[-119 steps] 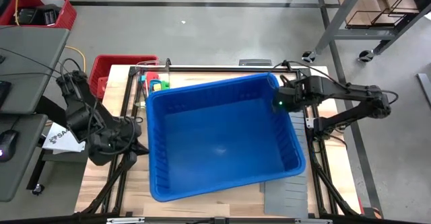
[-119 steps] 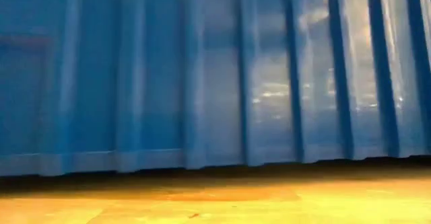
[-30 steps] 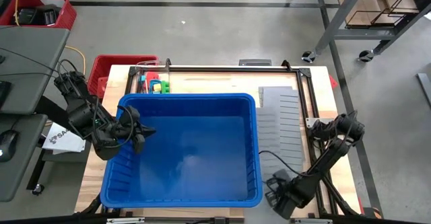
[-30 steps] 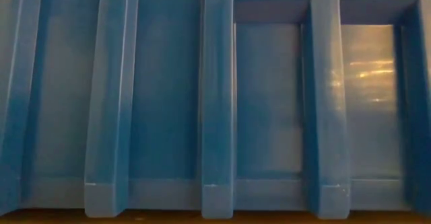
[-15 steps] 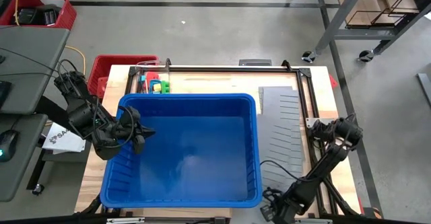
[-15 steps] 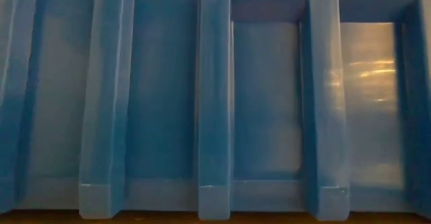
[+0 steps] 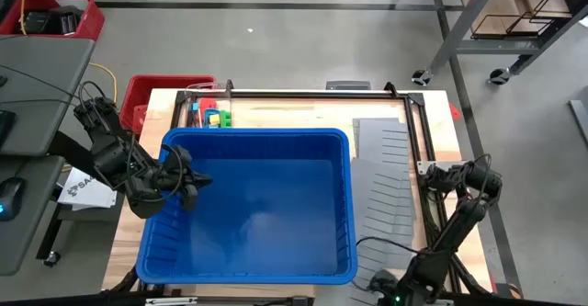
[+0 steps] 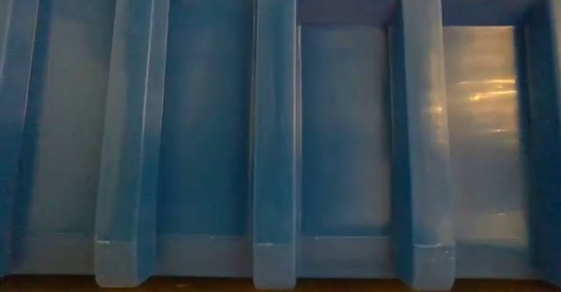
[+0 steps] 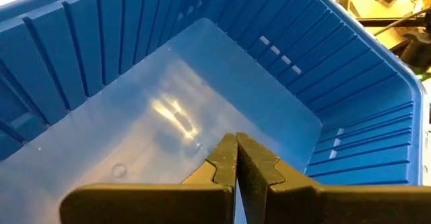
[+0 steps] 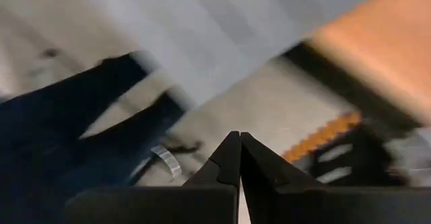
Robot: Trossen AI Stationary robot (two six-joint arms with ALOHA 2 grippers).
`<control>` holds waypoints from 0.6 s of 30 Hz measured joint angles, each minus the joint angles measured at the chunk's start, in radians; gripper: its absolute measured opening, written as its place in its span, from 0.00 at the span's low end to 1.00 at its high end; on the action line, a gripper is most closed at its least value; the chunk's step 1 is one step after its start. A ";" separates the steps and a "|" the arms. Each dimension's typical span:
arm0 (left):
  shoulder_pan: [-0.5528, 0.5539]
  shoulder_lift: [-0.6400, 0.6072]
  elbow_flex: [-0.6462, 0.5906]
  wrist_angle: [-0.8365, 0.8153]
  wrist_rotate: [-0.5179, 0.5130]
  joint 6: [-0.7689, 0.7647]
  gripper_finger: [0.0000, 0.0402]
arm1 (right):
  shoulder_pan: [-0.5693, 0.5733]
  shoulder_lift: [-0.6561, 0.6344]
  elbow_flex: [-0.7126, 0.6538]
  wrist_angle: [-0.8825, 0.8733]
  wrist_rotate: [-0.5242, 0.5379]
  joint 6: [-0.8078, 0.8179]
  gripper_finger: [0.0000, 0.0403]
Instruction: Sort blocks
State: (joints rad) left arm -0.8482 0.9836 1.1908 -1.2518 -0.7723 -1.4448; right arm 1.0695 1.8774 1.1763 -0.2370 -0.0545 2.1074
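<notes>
Blocks (image 7: 213, 116) lie beyond the bin (image 7: 344, 205), away from left gripper (image 7: 195, 183).

Only one piece of lettering shows. At the left edge of the high view, a white sheet (image 7: 81, 188) lies beside the table, partly under the left arm, and carries dark capital letters that begin "SA"; the rest of the word is covered by the arm. No other text, label, brand, number or sign can be read in the low view or in either wrist view.
</notes>
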 joint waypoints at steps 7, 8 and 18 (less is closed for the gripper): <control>0.000 0.000 0.000 0.001 0.007 -0.009 0.00 | 0.040 0.007 0.001 0.149 0.146 -0.047 0.01; 0.000 0.000 0.000 0.001 0.008 -0.015 0.00 | 0.050 0.008 0.001 0.141 0.159 -0.048 0.01; 0.000 0.000 0.000 0.010 0.034 -0.121 0.00 | 0.118 0.067 0.001 0.143 0.259 0.057 0.42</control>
State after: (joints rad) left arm -0.8482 0.9833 1.1908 -1.2422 -0.7385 -1.5663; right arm 1.1877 1.9447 1.1771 -0.0944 0.2043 2.1648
